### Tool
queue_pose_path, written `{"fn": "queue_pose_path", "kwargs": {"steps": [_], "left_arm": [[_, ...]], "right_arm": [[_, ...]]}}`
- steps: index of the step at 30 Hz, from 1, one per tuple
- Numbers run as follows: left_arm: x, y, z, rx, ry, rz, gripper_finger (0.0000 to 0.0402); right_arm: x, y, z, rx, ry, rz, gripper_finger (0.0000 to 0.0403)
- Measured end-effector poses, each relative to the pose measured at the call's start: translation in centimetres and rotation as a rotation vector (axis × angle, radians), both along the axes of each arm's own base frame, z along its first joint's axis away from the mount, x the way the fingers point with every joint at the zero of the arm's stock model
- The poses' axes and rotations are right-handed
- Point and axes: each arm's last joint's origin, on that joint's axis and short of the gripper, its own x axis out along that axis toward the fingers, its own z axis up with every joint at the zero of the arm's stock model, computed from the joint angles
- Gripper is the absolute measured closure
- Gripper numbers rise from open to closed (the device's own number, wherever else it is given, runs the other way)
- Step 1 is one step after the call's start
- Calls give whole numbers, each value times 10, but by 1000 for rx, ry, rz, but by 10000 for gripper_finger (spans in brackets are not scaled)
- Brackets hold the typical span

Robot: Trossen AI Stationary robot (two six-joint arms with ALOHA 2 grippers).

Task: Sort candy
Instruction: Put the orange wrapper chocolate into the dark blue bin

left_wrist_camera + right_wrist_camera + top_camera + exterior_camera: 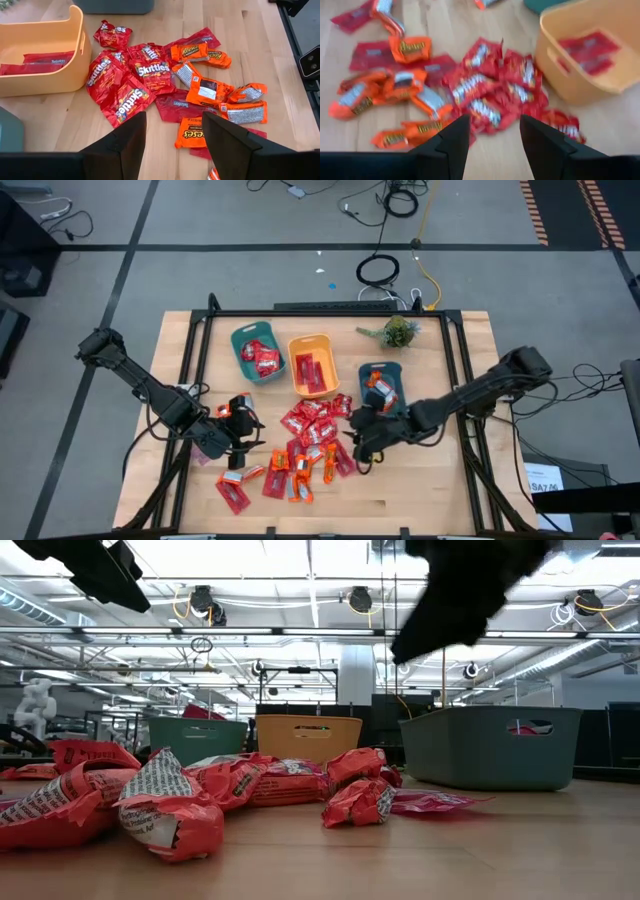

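High view shows the heap of small flat wrapped candies (pixel 310 442), shiny red Skittles packets mixed with orange Reese's wrappers, spread on the pale wooden worktop (pixel 420 490) just in front of the orange plastic bin (pixel 311 364). That bin already holds a few red packets; the teal plastic bin (pixel 255 351) to its left and the darker teal bin (pixel 381 384) to its right each hold some candy too.

Both arms flank the heap. The left gripper (pixel 238 430) hangs at the heap's left edge, its fingers (pixel 122 145) apart and empty, with an orange Reese's wrapper (pixel 131 98) lying just ahead of them. The right gripper (pixel 364 442) hangs at the heap's right edge, in front of the darker teal bin, its fingers (pixel 454 142) also apart and holding nothing, over the red packets at that side.

Either arm is close enough; the right looks marginally nearer the dense red cluster. Overlapping wrappers may make a clean single pick awkward. Bare worktop in front of the heap leaves room to move, while the bins crowd the far side.
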Motion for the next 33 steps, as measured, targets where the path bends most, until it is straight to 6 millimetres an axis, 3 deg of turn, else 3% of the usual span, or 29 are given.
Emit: {"fn": "queue_pose_path", "kwargs": {"steps": [4,8,23,33], "left_arm": [[0,0,0,0,-1,0,198],[0,0,0,-2,-3,0,198],[0,0,0,2,-4,-5,198],[0,0,0,1,-6,-4,198]], "right_arm": [[-10,-6,-19,41,43,-68,238],[-13,-8,-26,47,62,-85,235],[-4,-1,-17,127,-54,-32,96],[-3,-2,-16,153,-70,-48,71]]}}
